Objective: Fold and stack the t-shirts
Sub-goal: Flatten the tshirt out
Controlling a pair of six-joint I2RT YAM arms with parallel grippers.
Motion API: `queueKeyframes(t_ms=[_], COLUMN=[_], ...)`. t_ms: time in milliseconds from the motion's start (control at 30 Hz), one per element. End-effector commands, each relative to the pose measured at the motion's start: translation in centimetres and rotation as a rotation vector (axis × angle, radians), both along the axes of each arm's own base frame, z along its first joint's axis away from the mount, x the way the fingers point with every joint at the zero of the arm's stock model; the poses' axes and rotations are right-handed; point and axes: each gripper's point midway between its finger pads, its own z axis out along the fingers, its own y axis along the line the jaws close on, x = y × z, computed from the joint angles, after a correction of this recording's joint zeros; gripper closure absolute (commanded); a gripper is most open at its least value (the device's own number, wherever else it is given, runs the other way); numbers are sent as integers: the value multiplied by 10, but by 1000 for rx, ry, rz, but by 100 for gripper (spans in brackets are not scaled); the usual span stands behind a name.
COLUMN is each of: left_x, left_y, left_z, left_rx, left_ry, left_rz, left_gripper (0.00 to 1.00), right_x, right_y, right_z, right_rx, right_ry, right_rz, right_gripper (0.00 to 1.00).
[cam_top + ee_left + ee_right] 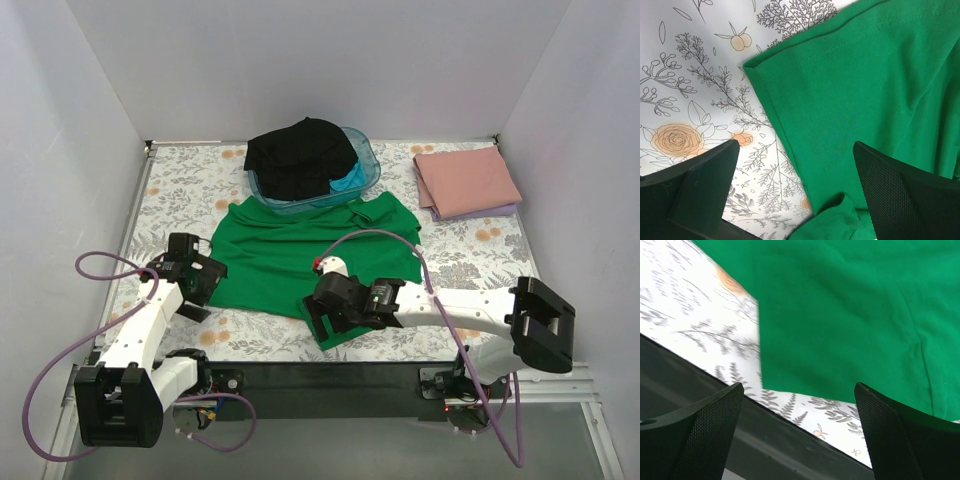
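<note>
The soft green t-shirt [300,255] lies spread and lightly rumpled on the floral-printed counter [185,185]. The left pincer [796,150] hangs spread wide above a stitched corner of it. The right pincer [799,390], its mesh-textured fingers equally spread, hovers over the shirt's straight near edge, holding nothing.

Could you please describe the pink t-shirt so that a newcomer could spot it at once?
On the floral table cover, look to the far right corner. There the pink t-shirt lies folded flat on a lilac one. Unlike the green t-shirt spread in the middle and the black one heaped in the blue tub, it is neatly folded.
</note>
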Motion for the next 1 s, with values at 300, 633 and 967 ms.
queueKeyframes(t_ms=[300, 633, 967], left_x=[-5, -16, -22], left_y=[6, -6, -12], left_z=[-5, -7, -23], left_rx=[19, -34, -65], left_ry=[23, 44, 88], left_rz=[27, -23, -42], left_gripper=[2, 2, 2], right_x=[19, 60, 99], right_y=[-60, -173, -175], right_z=[-65, -65, 17], right_rx=[112, 2, 73], right_ry=[178, 105, -71], right_rz=[-200, -506, -449], right_gripper=[2, 2, 2])
